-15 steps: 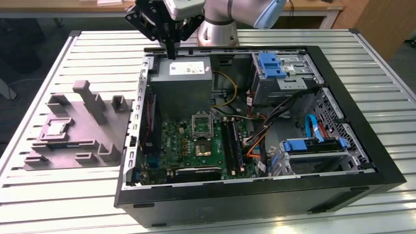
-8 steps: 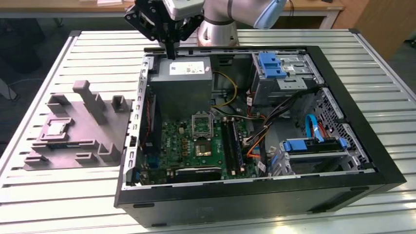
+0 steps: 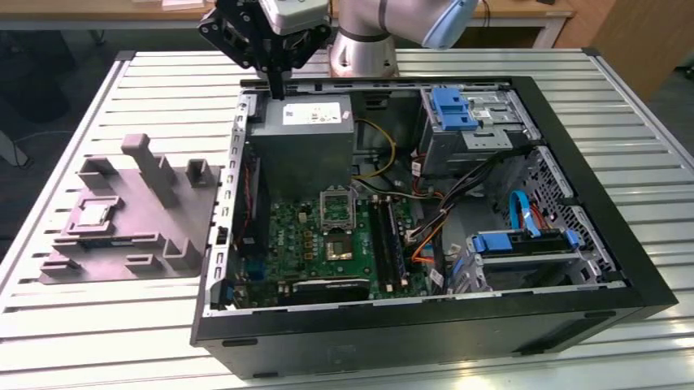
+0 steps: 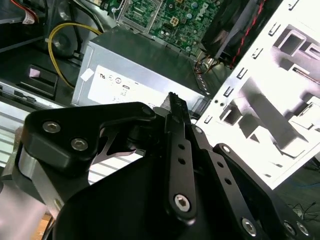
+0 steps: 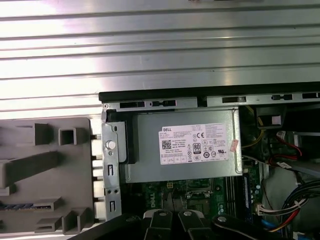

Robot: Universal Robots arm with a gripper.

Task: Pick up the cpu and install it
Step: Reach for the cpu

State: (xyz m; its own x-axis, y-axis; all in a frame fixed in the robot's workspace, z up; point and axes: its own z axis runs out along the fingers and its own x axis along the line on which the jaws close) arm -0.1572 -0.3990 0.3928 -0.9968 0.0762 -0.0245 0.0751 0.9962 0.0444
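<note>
One gripper hangs in the exterior view over the far rim of the open computer case, above the power supply, its jaws together on nothing. The cpu lies in a recess of the grey fixture on the slatted table, at the exterior view's left of the case, well apart from the gripper. In the second wrist view the fingers point toward the power supply. In the first wrist view the fixture sits just beside the case wall.
</note>
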